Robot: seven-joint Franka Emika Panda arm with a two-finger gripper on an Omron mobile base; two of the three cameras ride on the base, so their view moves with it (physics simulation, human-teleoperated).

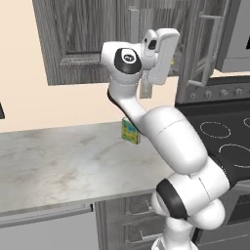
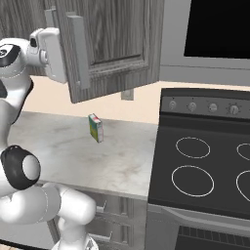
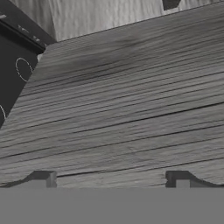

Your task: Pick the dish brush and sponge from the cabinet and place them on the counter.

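The gripper (image 3: 113, 177) is raised against the wood-grain cabinet (image 1: 88, 44), jaws spread wide with nothing between them. A small green-and-yellow box (image 2: 95, 128) stands upright on the marble worktop (image 1: 53, 161); its printing cannot be read. Dish brush and sponge cannot be made out.

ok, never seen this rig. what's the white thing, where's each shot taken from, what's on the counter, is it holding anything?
The white thing is a robot arm in a rendered kitchen. Two pictures come from cameras on its base, behind it to the left and to the right. The third looks along the gripper and sees dark wood grain up close, most likely the cabinet. One cabinet door stands swung out, and the hand is raised beside it. A small multicoloured box stands on the pale marble counter, with the black stovetop alongside. The fingertips are set wide apart with nothing between them, so nothing is held.
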